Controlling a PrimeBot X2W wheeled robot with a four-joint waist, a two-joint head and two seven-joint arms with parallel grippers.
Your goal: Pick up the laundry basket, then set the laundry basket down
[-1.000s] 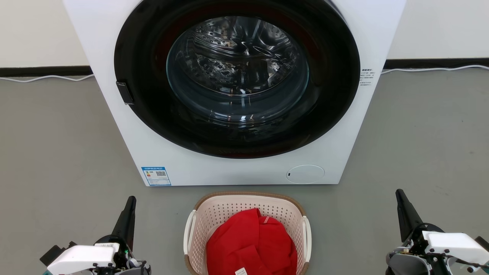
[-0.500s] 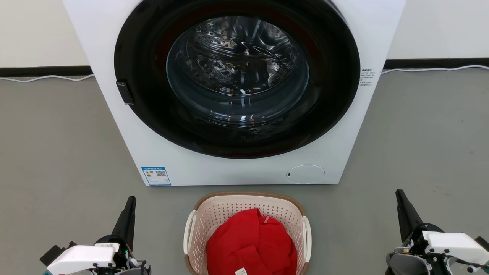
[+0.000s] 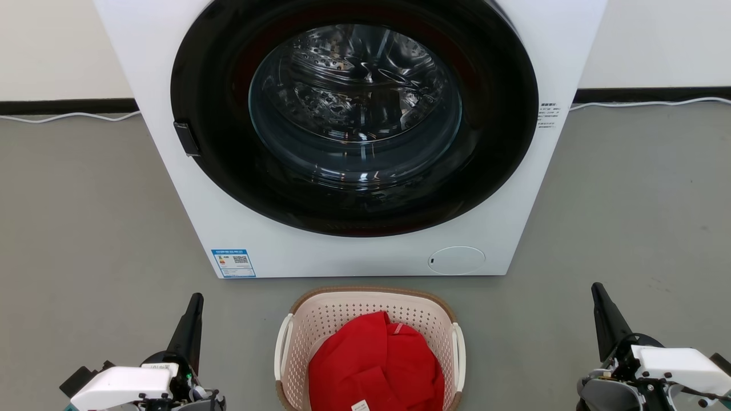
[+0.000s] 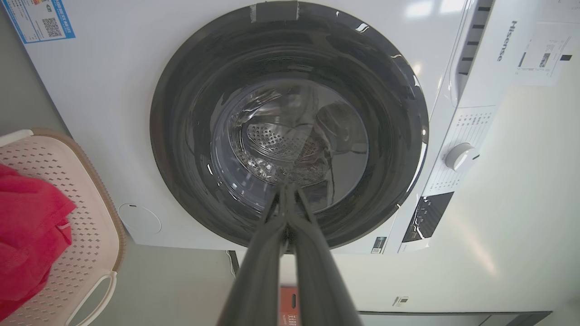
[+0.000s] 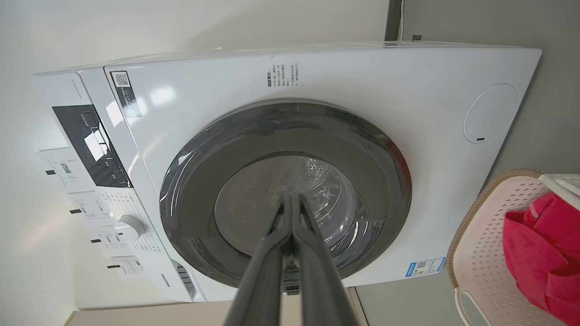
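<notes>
The laundry basket point(image 3: 342, 311) stands on the grey floor just in front of the washing machine, cream-pink with perforated walls, a brown rim and white side handles. A red garment point(image 3: 374, 365) fills it. The basket also appears at the left edge of the left wrist view point(image 4: 86, 235) and at the right edge of the right wrist view point(image 5: 487, 235). My left gripper point(image 3: 196, 298) hangs to the basket's left, shut and holding nothing, fingers pressed together point(image 4: 286, 188). My right gripper point(image 3: 595, 287) hangs well to the basket's right, also shut and empty point(image 5: 292, 197).
A white front-loading washing machine point(image 3: 240, 228) with its round dark glass door point(image 3: 354, 114) shut stands directly behind the basket. Grey floor point(image 3: 85, 228) spreads on both sides. A white cable point(image 3: 645, 104) runs along the wall base.
</notes>
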